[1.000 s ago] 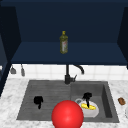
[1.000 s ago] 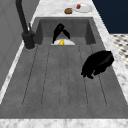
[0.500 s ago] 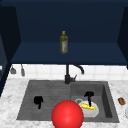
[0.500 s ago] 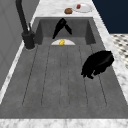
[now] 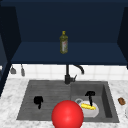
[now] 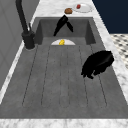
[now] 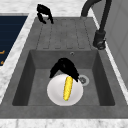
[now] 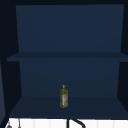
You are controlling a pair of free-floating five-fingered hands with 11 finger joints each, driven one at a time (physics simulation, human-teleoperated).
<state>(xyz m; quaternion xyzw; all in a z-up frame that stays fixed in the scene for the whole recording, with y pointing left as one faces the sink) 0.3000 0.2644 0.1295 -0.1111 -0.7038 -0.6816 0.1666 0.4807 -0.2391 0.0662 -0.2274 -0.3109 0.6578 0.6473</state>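
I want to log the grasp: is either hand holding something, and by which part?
Nothing is held. The right hand hangs, fingers pointing down, above the yellow corn cob on the white round plate; the left hand hovers over the drainboard.

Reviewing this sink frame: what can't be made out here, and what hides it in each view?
- Front view: the red ball covers the sink's front rim and part of the white plate.
- Left side view: the basin's near wall hides most of the plate and corn.
- Right hand: contact with the corn is unclear.
- Bottle label: too small.
- Left hand: fingers indistinct.
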